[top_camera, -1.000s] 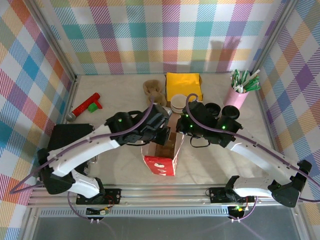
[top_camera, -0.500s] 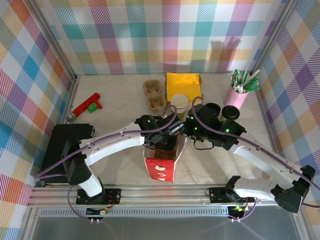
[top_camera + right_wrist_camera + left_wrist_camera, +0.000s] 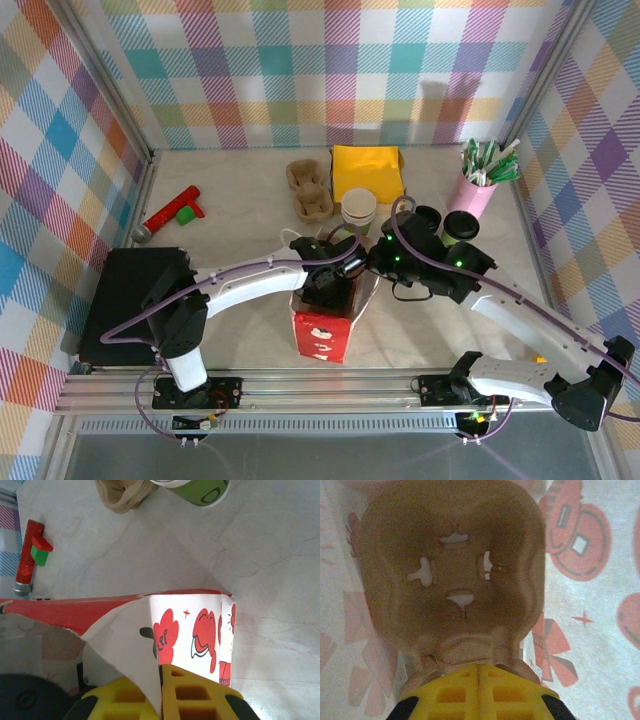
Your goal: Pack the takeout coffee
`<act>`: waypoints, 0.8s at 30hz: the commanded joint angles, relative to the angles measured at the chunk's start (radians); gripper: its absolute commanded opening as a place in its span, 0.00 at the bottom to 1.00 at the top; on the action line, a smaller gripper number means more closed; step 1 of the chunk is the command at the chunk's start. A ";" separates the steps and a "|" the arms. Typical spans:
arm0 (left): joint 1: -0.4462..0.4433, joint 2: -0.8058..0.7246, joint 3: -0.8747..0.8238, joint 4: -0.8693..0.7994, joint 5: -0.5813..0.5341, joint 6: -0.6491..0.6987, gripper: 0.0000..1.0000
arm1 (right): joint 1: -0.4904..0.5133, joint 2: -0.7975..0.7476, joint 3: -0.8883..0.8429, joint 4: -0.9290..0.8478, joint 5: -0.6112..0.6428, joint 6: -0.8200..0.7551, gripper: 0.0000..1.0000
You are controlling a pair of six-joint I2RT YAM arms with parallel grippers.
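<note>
Down inside the paper bag [image 3: 322,335], the left gripper [image 3: 478,674] is pinched shut on the near rim of a brown pulp cup holder [image 3: 450,575]. The holder's well faces the wrist camera, and the bag's printed paper lies close around it on both sides, so there is little room there. The right gripper [image 3: 161,680] is closed on the bag's top edge, with a white flap of paper caught between its fingers, and the mouth is held open on that side.

The bag stands near the front middle of the table [image 3: 430,335], close to the metal rail. Bare tabletop lies open to its left and right.

The coffee cup [image 3: 461,223], seen from above as a round black lid, stands behind the right arm, just beside the pink cup of stirrers [image 3: 474,192] and well apart from the bag. A second black lid [image 3: 428,214] sits next to it, partly under the arm; from above I cannot say for sure which of the two caps the cup.

A stack of open cups [image 3: 358,208] stands just behind the bag's mouth, between a second pulp holder [image 3: 310,192] and the right arm, with a yellow cloth [image 3: 368,168] behind it. A red tube [image 3: 160,218] and a green block [image 3: 186,212] lie towards the left wall. A black tray [image 3: 125,300] fills the front left corner.
</note>
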 commanded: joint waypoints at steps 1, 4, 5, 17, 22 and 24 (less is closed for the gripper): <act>0.012 0.014 -0.027 0.012 0.029 -0.020 0.04 | -0.002 -0.027 -0.010 0.017 0.004 0.018 0.00; 0.012 0.018 -0.047 0.018 0.045 -0.027 0.03 | -0.003 -0.031 -0.009 0.006 0.018 0.016 0.00; 0.012 0.018 -0.055 0.019 0.048 -0.032 0.03 | -0.003 -0.031 -0.010 0.002 0.021 0.015 0.00; 0.012 0.073 -0.108 0.041 0.090 -0.044 0.02 | -0.003 -0.028 0.000 -0.018 0.037 0.012 0.00; 0.014 0.113 -0.105 0.053 0.098 -0.043 0.01 | -0.003 -0.028 0.006 -0.021 0.039 0.008 0.00; 0.014 0.127 -0.107 0.058 0.102 -0.043 0.01 | -0.003 -0.027 0.009 -0.024 0.039 0.007 0.00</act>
